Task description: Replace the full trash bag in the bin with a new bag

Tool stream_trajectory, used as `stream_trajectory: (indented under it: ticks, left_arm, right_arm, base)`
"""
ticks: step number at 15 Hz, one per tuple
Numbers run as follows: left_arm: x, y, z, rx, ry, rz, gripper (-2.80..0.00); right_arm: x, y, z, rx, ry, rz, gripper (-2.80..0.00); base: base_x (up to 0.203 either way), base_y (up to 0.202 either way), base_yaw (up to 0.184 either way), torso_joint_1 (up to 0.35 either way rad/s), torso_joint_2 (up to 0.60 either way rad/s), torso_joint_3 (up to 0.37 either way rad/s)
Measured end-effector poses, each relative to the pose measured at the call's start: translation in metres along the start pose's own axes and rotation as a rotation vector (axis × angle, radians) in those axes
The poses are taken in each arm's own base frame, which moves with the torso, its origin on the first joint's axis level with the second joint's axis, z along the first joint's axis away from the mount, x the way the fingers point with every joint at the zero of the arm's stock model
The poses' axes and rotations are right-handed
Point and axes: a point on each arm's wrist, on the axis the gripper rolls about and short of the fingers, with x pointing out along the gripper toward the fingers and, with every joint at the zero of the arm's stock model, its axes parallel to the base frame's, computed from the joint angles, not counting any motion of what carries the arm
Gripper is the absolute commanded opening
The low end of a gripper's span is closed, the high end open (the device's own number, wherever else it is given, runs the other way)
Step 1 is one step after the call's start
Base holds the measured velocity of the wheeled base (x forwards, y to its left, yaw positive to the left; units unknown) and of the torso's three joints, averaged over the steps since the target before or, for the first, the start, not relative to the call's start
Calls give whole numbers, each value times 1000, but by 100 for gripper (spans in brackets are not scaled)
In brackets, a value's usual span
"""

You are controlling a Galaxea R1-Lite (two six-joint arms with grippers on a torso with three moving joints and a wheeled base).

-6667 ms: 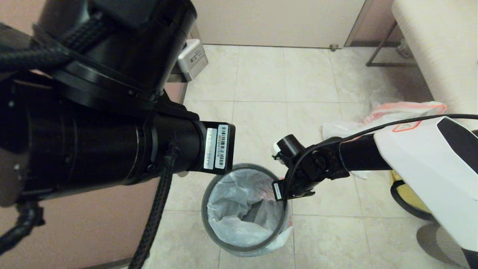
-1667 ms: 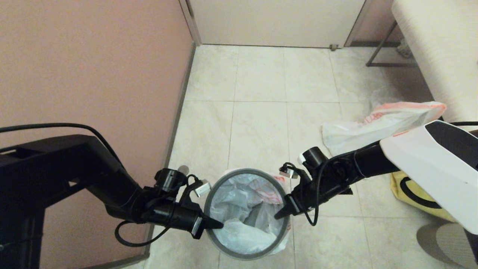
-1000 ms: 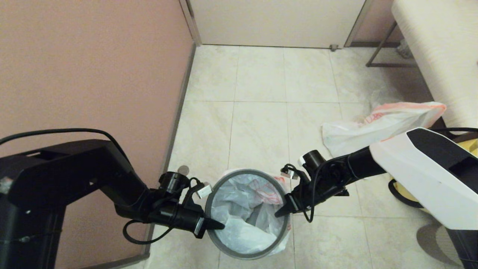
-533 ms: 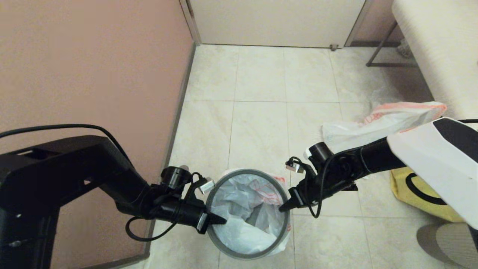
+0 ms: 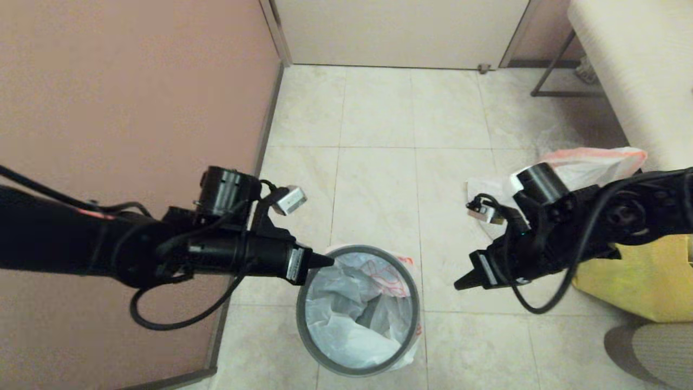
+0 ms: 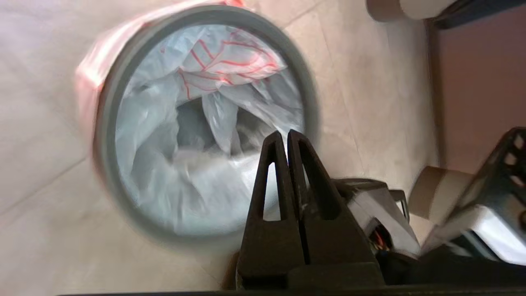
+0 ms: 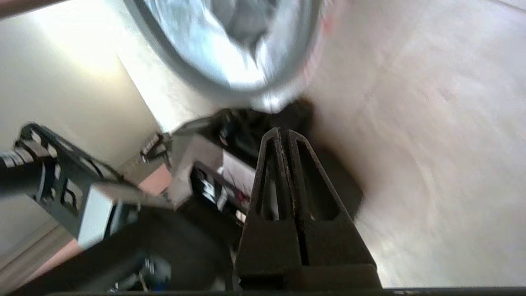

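The bin stands on the tiled floor, dark with a grey rim ring. The new bag lines it, limp and translucent white with red print. Its orange-pink band is folded over the rim, and no cans show inside. My left gripper hovers shut and empty over the bin's far-left rim. My right gripper is also shut and empty, off to the right of the bin. The full trash bag lies on the floor behind my right arm, largely hidden.
A pink wall runs close along the bin's left side. A yellow fabric bag sits on the floor under my right arm. A padded bench with a metal leg fills the far right. Open tiles lie beyond the bin.
Both grippers have left the bin's rim, where they rested half a second ago. The right one swung up and to the right; the left one rose. The bag stays in the bin.
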Motion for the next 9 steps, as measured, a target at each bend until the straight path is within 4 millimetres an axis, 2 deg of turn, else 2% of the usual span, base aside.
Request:
stream_trajectory:
  ticks: [2,4,6,9]
  left_arm:
    - [-42,-38,3,17,15,103,-280]
    - [-82,-64,-13,37,25,235,-280]
    - [-119,-79,-37,43,-8,358,-280]
    - [-165,-87,-79,40,-91,471,-280]
  right_arm:
    - [-36,9,-29,0,-11,-61,-280]
    - [-63,14,-65,2,-18,-124,-280]
    - [-87,18,-102,1,-44,-156,-280]
    - [-115,20,-152,14,-121,-209,-280]
  base:
    - [0,0,0,0,0,0]
    - [0,0,0,0,0,0]
    - [0,0,0,0,0,0]
    - [0,0,0,0,0,0]
